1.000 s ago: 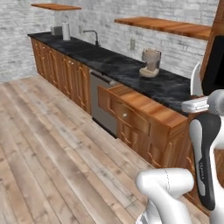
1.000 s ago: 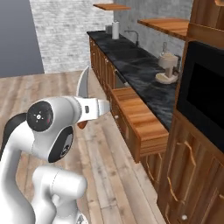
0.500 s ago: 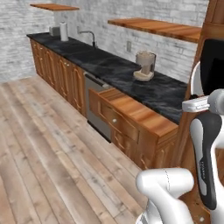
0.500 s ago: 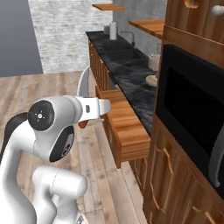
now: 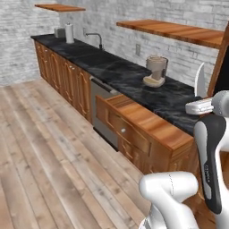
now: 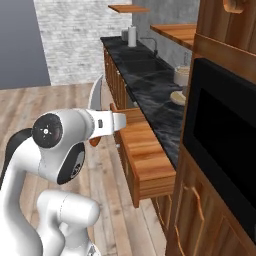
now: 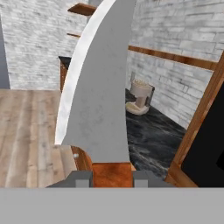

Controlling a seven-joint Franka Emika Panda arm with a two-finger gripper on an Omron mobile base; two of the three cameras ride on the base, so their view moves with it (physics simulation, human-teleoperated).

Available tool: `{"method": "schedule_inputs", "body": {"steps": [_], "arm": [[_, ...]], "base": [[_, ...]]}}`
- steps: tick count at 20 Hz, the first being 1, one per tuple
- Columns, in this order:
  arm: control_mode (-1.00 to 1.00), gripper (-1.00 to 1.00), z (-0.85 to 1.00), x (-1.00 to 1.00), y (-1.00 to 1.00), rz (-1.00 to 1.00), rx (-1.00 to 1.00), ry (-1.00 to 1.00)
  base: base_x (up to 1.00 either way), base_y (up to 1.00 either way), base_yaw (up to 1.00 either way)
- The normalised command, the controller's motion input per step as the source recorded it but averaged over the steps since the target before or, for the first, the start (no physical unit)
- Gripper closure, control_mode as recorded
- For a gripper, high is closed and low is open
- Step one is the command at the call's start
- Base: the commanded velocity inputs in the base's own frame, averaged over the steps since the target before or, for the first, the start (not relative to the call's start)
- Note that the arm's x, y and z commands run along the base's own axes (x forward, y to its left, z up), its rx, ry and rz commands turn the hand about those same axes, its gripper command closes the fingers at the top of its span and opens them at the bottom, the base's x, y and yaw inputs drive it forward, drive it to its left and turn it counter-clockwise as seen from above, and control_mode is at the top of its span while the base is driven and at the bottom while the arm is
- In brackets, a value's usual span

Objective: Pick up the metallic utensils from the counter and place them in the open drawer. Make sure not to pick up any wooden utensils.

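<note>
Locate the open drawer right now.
The open drawer juts from the cabinets below the black worktop, mid-frame in the left base view, near the coffee machine.

Even, bright rendered light with soft, faint shadows, no glare, and slightly coarse, pixelated detail throughout all views.

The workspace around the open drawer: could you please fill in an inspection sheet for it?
Surface: black worktop along the brick wall, dark and veined.
Job's things: open drawer pulled out below the worktop; grey-bladed knife held by the arm.
Clutter: beige appliance and pale canister standing on the worktop.
Grippers: gripper shut on the knife's brown handle, with the blade rising beyond the fingertips.
Cables: nothing seen.
Surroundings: plank floor, wooden shelf on the wall, faucet, black oven front in a tall wooden cabinet.
</note>
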Motion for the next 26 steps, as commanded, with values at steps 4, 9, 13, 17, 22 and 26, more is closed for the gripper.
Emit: {"method": "schedule_inputs", "body": {"steps": [4,9,13,17,22,26], "arm": [[1.0,1.0,0.0,0.0,0.0,0.0,0.0,0.0],[1.0,1.0,0.0,0.0,0.0,0.0,0.0,0.0],[1.0,1.0,0.0,0.0,0.0,0.0,0.0,0.0],[1.0,1.0,0.0,0.0,0.0,0.0,0.0,0.0],[1.0,1.0,0.0,0.0,0.0,0.0,0.0,0.0],[-1.0,1.0,-0.56,0.5,0.0,0.0,-0.11,0.06]], "base": [[0.01,-0.02,0.03],[-0.3,0.14,0.03],[-0.46,-0.04,0.07],[-0.03,-0.37,0.13],[-0.16,-0.03,0.09],[0.0,0.0,0.01]]}}
